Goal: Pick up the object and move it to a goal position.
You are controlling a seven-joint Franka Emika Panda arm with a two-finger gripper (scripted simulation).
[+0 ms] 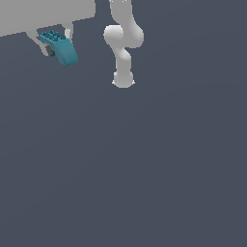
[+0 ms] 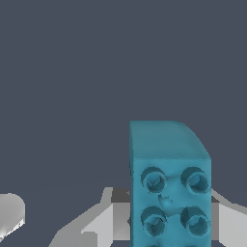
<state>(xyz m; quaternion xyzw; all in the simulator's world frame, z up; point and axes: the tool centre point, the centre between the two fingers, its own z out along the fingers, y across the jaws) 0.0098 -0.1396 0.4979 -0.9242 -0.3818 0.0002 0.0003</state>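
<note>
Floor (image 1: 144,169): one flat, matte, dark grey-blue surface that fills both views, with no pattern or seams.

Arm (image 1: 123,43): one white robot arm, smooth and rounded, built of thick tube-like links. Its joints stack down the upper middle of the exterior view and end in a round base.

Hand body (image 1: 43,14): one large pale grey slab at the top of the exterior view's left, flat-faced and plain, with its near edge running at a slant.

Gripper (image 1: 54,43): one, with two short white fingers (image 1: 69,33) hanging below the slab. They are closed narrowly against the two sides of the brick.

Brick (image 1: 60,47): one small teal-blue oblong block, smooth like plastic, held between the fingers up off the floor at the exterior view's upper left. It hangs tilted, its sloped end pointing down and toward the exterior view's right.

Studs (image 2: 153,180): round raised knobs with hollow centres, in two rows; four show clearly in the wrist view.
</note>
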